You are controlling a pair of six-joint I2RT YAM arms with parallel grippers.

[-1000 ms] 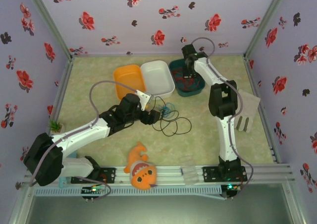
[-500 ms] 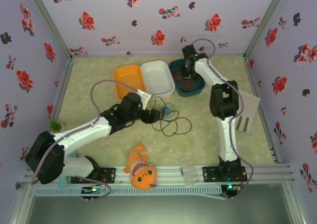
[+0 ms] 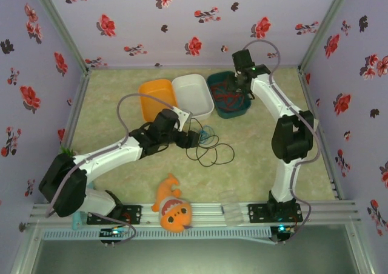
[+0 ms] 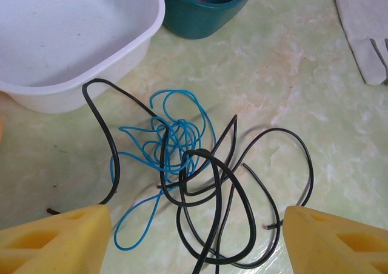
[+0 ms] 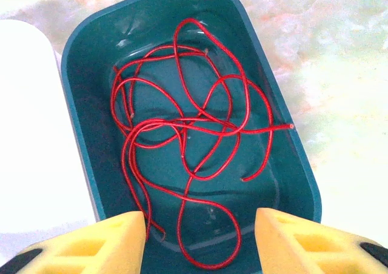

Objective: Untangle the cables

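Left gripper hung open, empty, over the knotted blue cable and black cable. Right gripper (open too, empty) was above the red cable in the tub. Grabbing both could have tightened the knot.

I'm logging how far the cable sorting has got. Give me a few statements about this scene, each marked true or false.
1. The red cable lies inside the teal bin. True.
2. The blue cable is in the teal bin too. False: it lies on the table, tangled with the black cable.
3. The left pincer grips the black cable. False: it is open above the tangle, holding nothing.
4. The right pincer is open over the teal bin. True.
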